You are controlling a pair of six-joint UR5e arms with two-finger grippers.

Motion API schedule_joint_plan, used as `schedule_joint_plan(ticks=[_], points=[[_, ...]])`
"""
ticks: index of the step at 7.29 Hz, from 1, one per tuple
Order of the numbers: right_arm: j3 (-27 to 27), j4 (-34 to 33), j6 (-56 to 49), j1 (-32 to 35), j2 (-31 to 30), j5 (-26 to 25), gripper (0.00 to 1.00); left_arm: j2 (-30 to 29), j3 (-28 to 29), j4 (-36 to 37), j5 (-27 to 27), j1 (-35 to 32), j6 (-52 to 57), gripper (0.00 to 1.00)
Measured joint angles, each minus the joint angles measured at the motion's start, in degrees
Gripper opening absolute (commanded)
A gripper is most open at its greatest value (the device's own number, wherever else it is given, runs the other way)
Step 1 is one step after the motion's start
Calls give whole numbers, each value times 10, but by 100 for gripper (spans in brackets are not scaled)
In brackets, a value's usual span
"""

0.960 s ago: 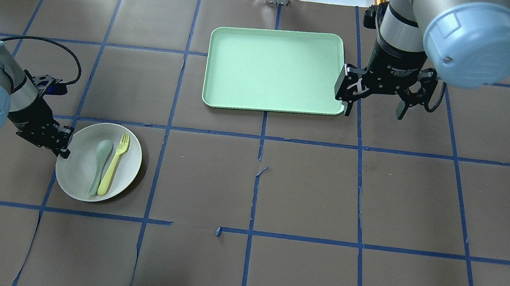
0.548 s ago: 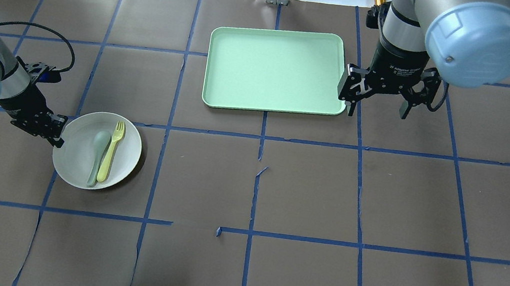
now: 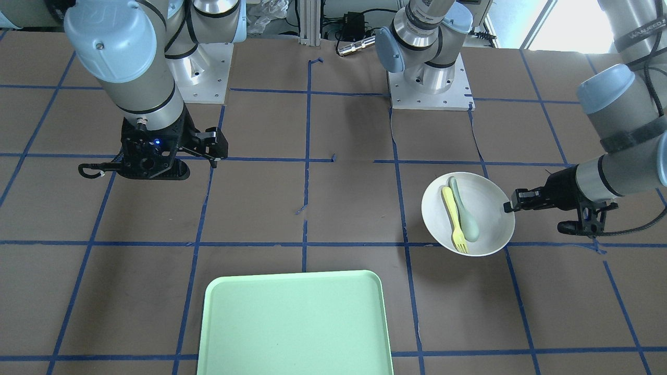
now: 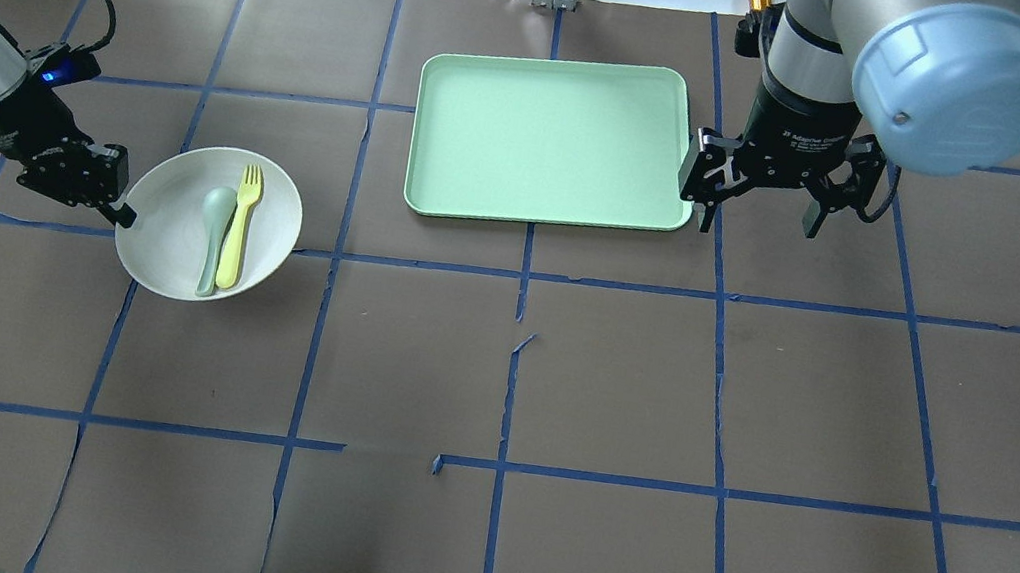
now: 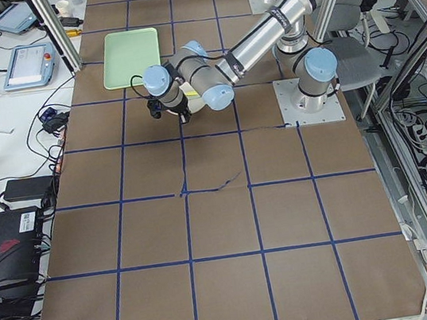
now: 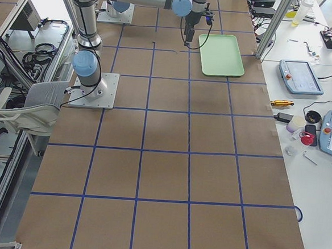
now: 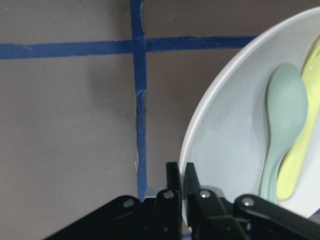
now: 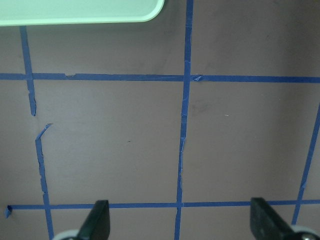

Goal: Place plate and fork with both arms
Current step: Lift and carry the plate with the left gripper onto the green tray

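Observation:
The round off-white plate point(image 4: 171, 251) carries the pale-yellow fork point(image 4: 238, 226) and a grey-green spoon point(image 4: 212, 240) side by side. My left gripper point(image 4: 121, 213) is shut on the plate's left rim and holds it slightly tilted, well above the table. In the left wrist view the fingertips point(image 7: 175, 172) pinch the plate's rim point(image 7: 200, 130), with the spoon point(image 7: 285, 115) and fork point(image 7: 305, 150) beyond. My right gripper point(image 4: 758, 217) is open and empty, hovering just right of the tray. The plate point(image 3: 492, 208) also shows in the front-facing view.
The rectangular mint-green tray point(image 4: 553, 136) lies at the far middle of the table, empty; it also shows in the front-facing view point(image 3: 294, 323). Brown paper with blue tape lines covers the table. Cables and electronics lie beyond the far edge.
My left gripper has carried the plate, with fork and spoon on it, away from the robot toward the far side. The right gripper has barely moved.

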Motion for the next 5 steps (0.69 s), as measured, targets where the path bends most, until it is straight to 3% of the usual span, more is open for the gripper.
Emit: schedule_joint_plan(ticks=[2, 5], points=[[0, 0, -1, 0, 0, 0, 100, -16, 42, 7, -67, -64, -87, 0], [0, 0, 0, 0, -1, 0, 100, -99, 142, 69, -124, -181, -207, 0]])
